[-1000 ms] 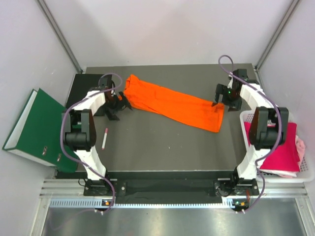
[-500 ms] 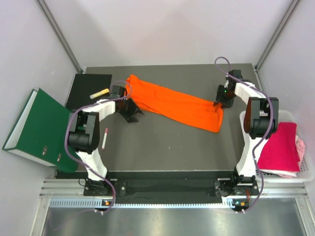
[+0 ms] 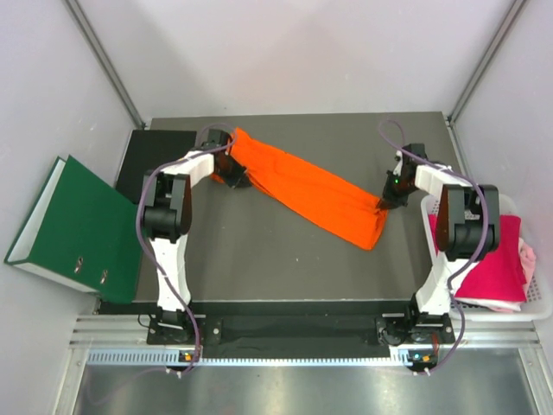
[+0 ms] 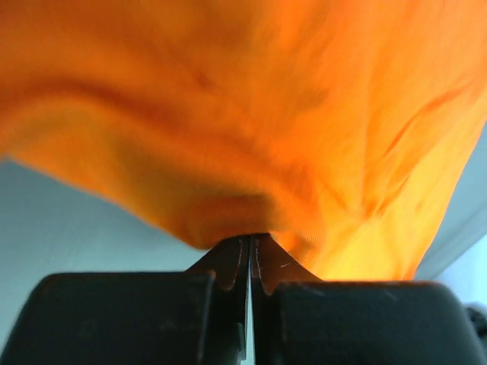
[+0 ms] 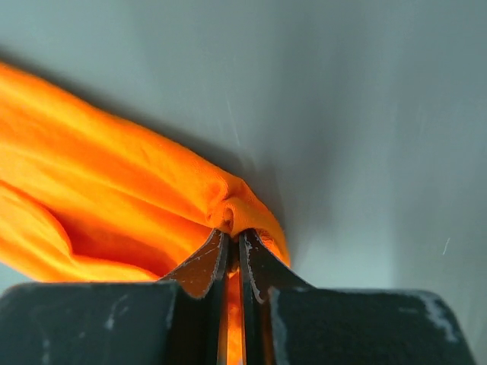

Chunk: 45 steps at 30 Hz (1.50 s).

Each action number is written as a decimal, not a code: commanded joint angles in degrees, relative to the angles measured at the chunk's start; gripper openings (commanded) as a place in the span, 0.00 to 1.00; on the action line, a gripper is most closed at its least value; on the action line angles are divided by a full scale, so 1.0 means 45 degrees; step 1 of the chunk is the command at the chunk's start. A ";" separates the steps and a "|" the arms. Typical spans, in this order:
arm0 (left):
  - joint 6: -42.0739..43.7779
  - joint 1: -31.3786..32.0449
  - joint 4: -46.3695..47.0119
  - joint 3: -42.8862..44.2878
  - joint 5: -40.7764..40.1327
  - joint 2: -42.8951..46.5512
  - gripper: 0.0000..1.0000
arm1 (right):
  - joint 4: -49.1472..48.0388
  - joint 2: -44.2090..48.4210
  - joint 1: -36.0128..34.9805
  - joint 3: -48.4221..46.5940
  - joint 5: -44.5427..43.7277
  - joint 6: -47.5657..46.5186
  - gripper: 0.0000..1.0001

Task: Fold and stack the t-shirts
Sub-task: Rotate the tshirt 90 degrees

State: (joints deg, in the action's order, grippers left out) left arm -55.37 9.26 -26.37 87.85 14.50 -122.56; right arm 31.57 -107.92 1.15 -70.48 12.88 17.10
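Both left gripper (image 4: 249,242), right gripper (image 5: 232,236) clenched on orange t-shirt (image 3: 307,186) ends (grip clear only from wrists)

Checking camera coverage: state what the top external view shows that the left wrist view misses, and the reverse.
Top external only: the green binder, the magenta t-shirt in the basket, and the right end effector. Left wrist only: the left end effector shut on a pinch of fabric, seen close up. Both: the orange t-shirt.
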 commanded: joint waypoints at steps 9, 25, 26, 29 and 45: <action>0.0587 -0.0202 -0.1933 0.8362 0.0250 -0.5280 0.00 | 0.1538 0.3531 -0.2264 0.4136 0.0887 0.0729 0.00; 0.1075 0.0693 -0.0136 -0.3845 0.0839 0.3378 0.99 | 0.1128 0.3183 -0.6035 0.3965 0.1960 0.2196 0.03; 0.0959 0.0968 -0.0117 -0.4497 0.0917 0.3872 0.99 | 0.1070 0.3046 -0.6094 0.3866 0.2019 0.2157 0.03; 0.0609 0.2431 -0.0039 -0.6453 0.1015 0.5417 0.99 | 0.0856 0.2655 -0.6426 0.3572 0.2253 0.2137 0.03; -0.1913 0.6868 0.0839 -1.0090 0.1640 0.6515 0.23 | -0.0316 0.2184 -0.7892 0.3493 0.2898 0.2741 0.04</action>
State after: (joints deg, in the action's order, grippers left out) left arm -62.43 38.15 -25.06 43.53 22.61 -90.76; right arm 33.30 -99.20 -33.17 -54.85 24.71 27.97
